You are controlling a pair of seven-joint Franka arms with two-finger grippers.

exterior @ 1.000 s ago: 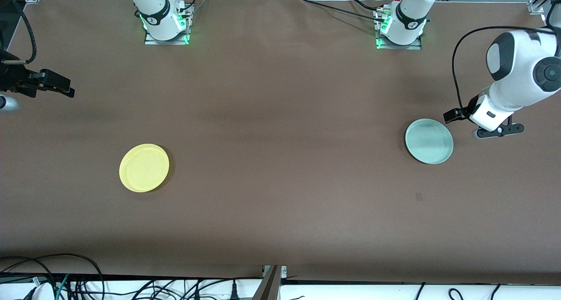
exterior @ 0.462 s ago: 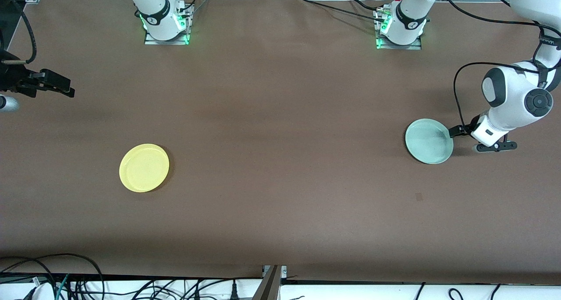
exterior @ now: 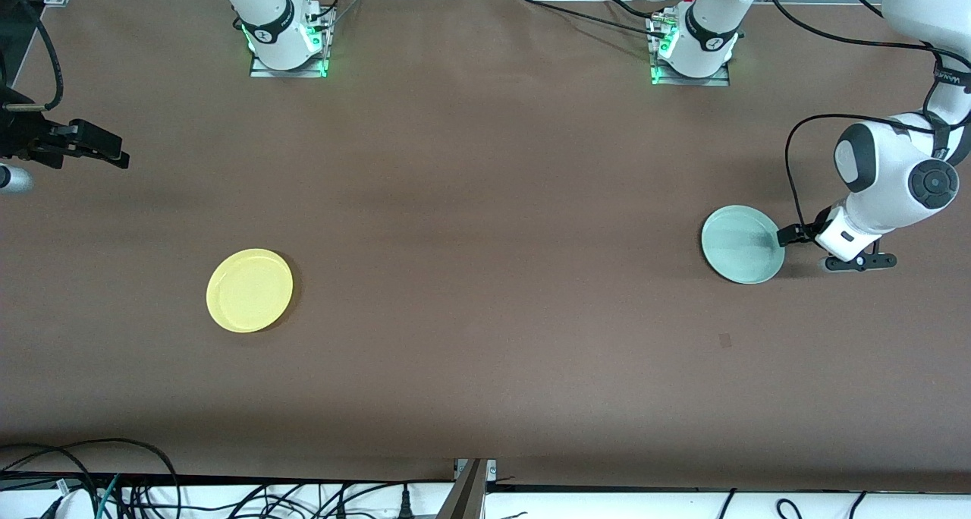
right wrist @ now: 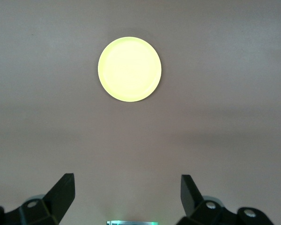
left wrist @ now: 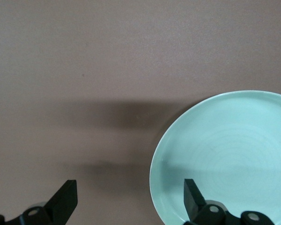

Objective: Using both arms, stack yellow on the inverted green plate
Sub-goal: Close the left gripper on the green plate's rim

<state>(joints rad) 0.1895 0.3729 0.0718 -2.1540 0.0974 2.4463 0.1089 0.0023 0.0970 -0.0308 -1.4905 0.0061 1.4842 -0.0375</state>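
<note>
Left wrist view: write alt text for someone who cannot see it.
The left gripper hangs open low over the brown table, one fingertip over the edge of the pale green plate and the other over bare table beside it. The plate lies flat, cut off by the frame, with nothing on it.

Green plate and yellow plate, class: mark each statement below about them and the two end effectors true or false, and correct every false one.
1. The green plate lies upside down. False: it lies rim up.
2. The left end effector is open at the green plate's rim. True.
3. The yellow plate sits on the green plate. False: they lie apart, toward different ends of the table.
4. The right end effector holds the yellow plate. False: it is open and empty.
5. The yellow plate lies nearer the front camera than the green plate. True.
</note>
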